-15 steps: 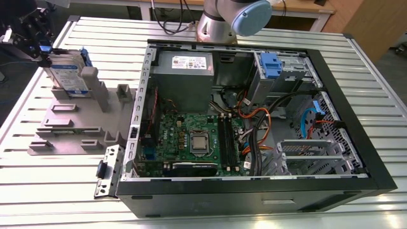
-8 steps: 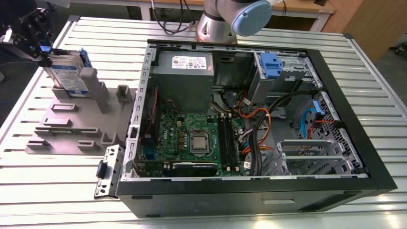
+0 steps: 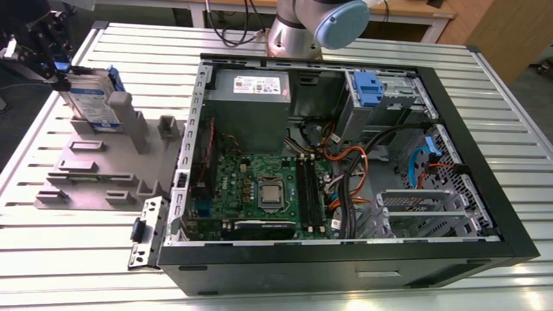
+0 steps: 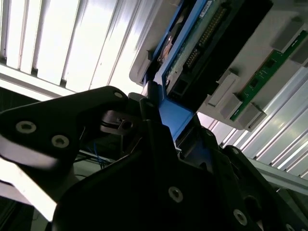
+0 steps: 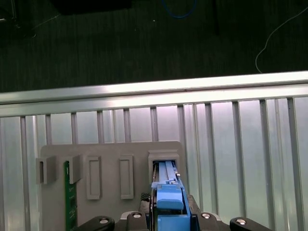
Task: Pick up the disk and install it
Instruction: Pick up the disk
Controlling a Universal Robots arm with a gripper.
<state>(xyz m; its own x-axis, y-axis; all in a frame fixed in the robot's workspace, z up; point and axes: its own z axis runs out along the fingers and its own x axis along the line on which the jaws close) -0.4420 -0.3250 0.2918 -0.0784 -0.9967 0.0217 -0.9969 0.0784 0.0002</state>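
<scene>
The disk (image 3: pixel 93 103) stands on edge in a slot of the grey stand (image 3: pixel 95 175) on the bench (image 3: pixel 69 259), at the exterior view's left, well apart from the open computer case (image 3: pixel 484 214) on the exterior view's right. The gripper (image 3: pixel 61 76) is at its upper end. In the first wrist view the jaws sit tight on either side of the disk's (image 5: pixel 169 202) blue frame, so they look clamped on it, while its lower end reaches down into the slot. The second wrist view shows the same blue edge running into the gripper (image 4: pixel 166 120), with the circuit side of the disk (image 4: pixel 207 38) beyond. A green board (image 5: pixel 67 192) rests in another slot of the stand, apart from the disk. From here the main risk looks like a crooked pull. If the lift is not in line with the slot, the frame could bind against the walls and drag the light stand along, or twist the disk in the grip. The hold is on plastic frame rather than metal, so it may flex or slip. Inside the case, loose cables (image 3: pixel 346 162) lie near the drive bays and could snag the disk on its way in.
</scene>
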